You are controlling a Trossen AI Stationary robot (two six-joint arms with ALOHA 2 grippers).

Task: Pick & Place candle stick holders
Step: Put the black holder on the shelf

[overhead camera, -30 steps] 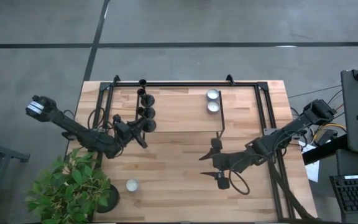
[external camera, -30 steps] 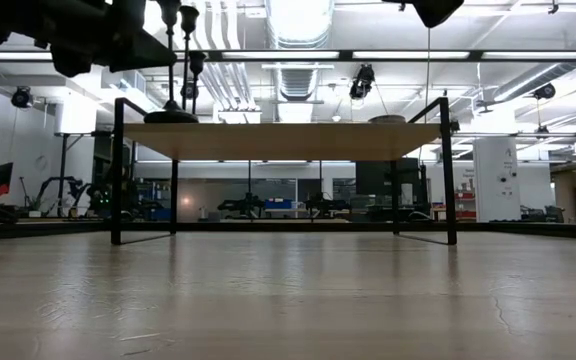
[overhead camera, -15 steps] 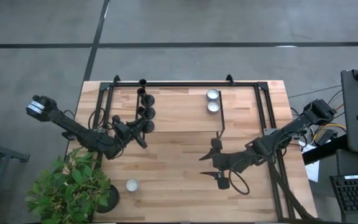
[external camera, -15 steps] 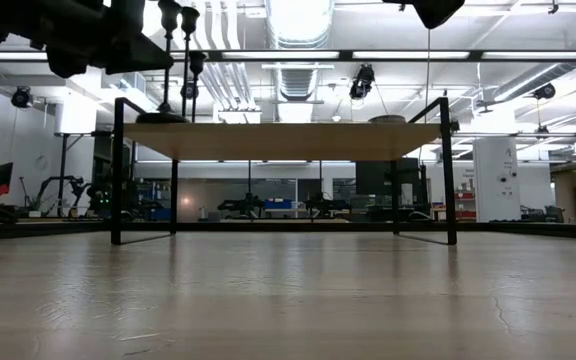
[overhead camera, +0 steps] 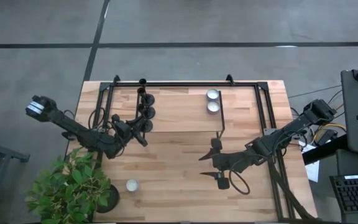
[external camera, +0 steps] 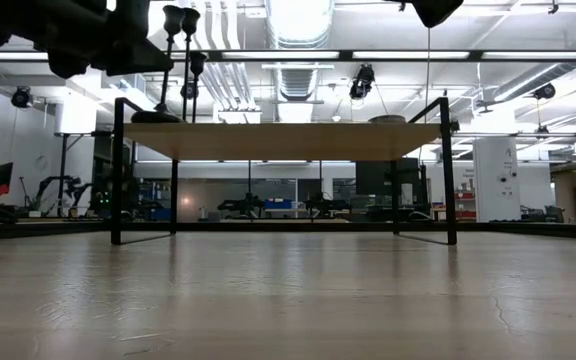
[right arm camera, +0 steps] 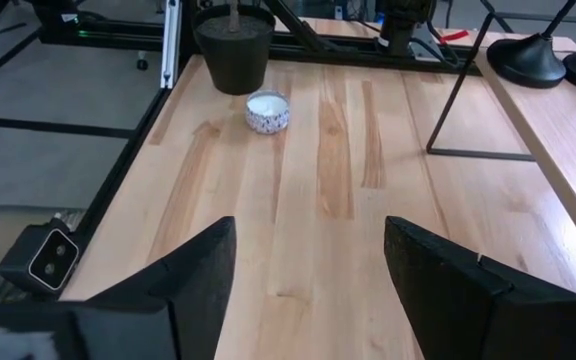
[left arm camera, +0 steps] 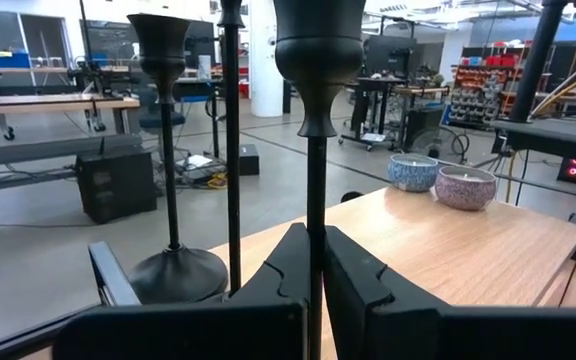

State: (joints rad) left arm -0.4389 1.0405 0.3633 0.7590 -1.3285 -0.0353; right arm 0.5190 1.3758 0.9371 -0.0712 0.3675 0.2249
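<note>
Three black candle stick holders stand in a row on the left of a raised wooden shelf (overhead camera: 241, 118). My left gripper (overhead camera: 140, 132) is shut on the nearest one (overhead camera: 145, 126), whose cup (left arm camera: 318, 40) rises above the fingers. The other two (overhead camera: 148, 112) (overhead camera: 143, 93) stand on their round bases behind it. Two whitish-silver cups (overhead camera: 212, 94) (overhead camera: 213, 106) sit on the shelf's right part. A third cup (overhead camera: 132, 185) sits on the table near the front left. My right gripper (overhead camera: 211, 165) is open and empty over the table's middle right. My left gripper pinches the holder's narrow stem (left arm camera: 315, 215) between its two fingers, below the cup. The fingers come level from the table's near left and lie across the stem. The holder stands upright. The fingers hide its base, so I cannot tell whether it rests on the shelf.
A black plant pot (overhead camera: 107, 199) with a green plant stands at the front left corner, next to the loose cup (right arm camera: 267, 110). The shelf's black frame legs (overhead camera: 221, 130) stand on the table. Bare wood lies in the table's front middle (overhead camera: 173, 180).
My left gripper has hardly moved, still shut on the holder. The holder's base has shifted a little to the left along the shelf, away from the other two holders.
</note>
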